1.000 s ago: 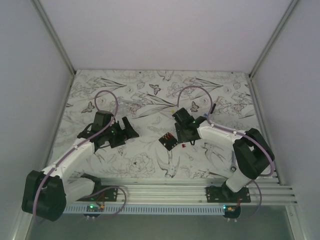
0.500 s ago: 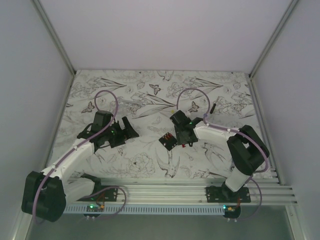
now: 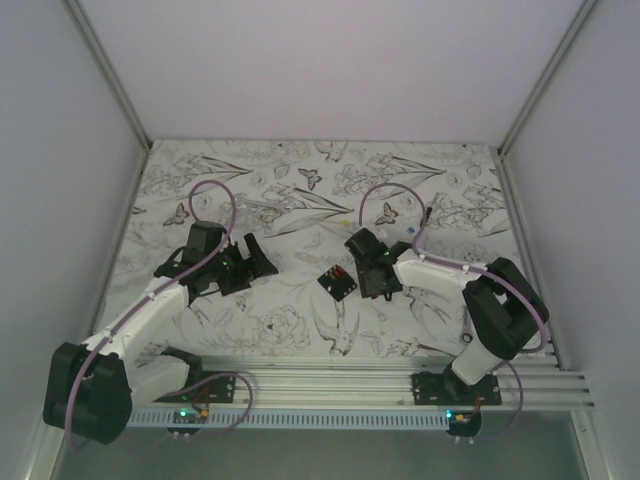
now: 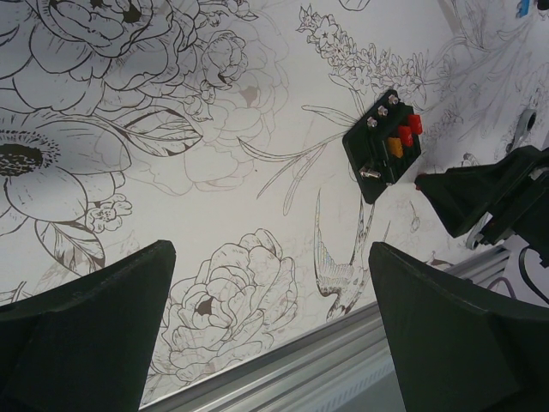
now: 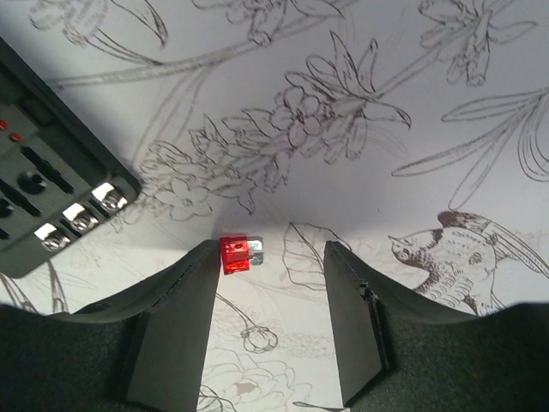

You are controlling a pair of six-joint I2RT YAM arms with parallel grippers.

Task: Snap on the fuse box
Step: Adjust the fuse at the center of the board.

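My right gripper (image 5: pixel 270 257), spread wide, brackets a red fuse (image 5: pixel 234 254), likely for pickup; box (image 5: pixel 51 163) at ten o'clock; left gripper (image 4: pixel 270 257) hangs open.

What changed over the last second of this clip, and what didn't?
The right gripper slid a little toward the near edge of the table and now stands, open, over the tiny red loose fuse. Nothing was gripped or released. The small black square fuse box and the left gripper, open, stayed put.
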